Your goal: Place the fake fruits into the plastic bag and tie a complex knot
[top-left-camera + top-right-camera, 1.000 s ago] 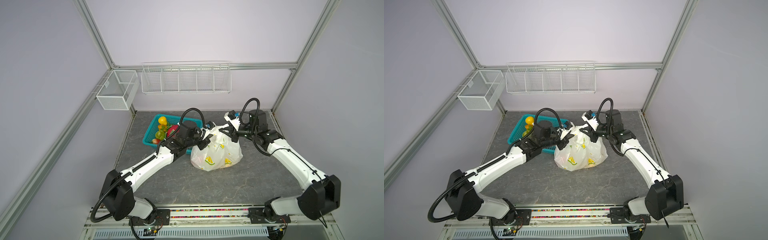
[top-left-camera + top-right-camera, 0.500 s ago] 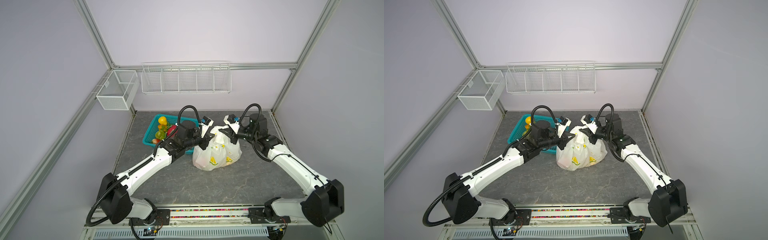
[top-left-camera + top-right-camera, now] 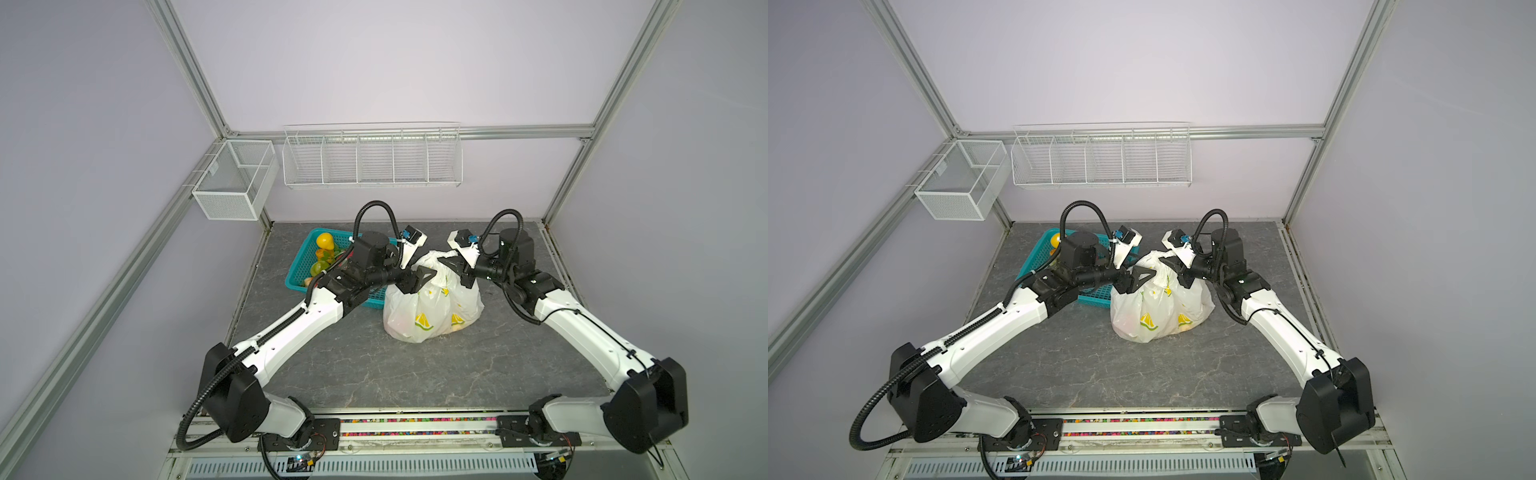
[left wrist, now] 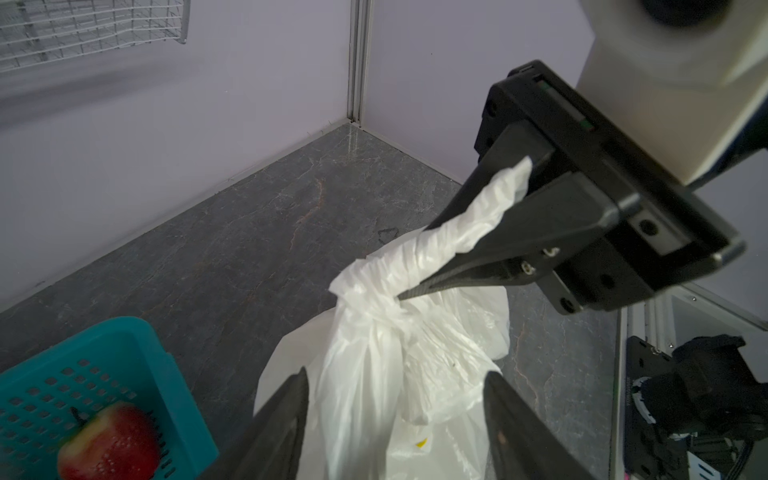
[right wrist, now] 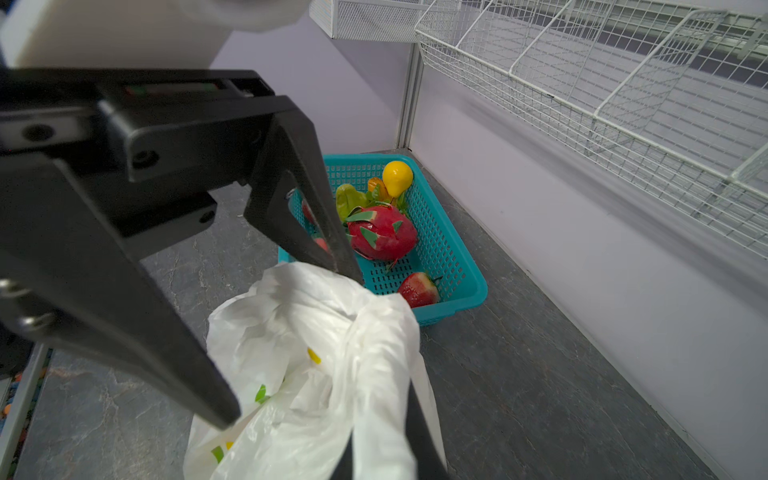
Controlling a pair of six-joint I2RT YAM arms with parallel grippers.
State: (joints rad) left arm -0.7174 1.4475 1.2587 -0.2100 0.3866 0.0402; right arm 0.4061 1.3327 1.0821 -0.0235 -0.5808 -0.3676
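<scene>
Enclosure, seen from above. We saw pale lilac walls [image 3: 415, 62] framed by aluminium posts [image 3: 189, 70], a grey veined stone-look floor [image 3: 374, 374], a white wire rack [image 3: 372, 158] on the back wall, and a white mesh box [image 3: 232, 183] at the left rail [image 3: 104, 307].

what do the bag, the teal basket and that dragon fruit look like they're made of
The plastic bag: thin translucent white film, slightly glossy; it crumples and twists into a rope. The teal basket: rigid moulded plastic, judging by its even lattice of holes. The dragon fruit: probably hard plastic, glossy red with flat green scales.
</scene>
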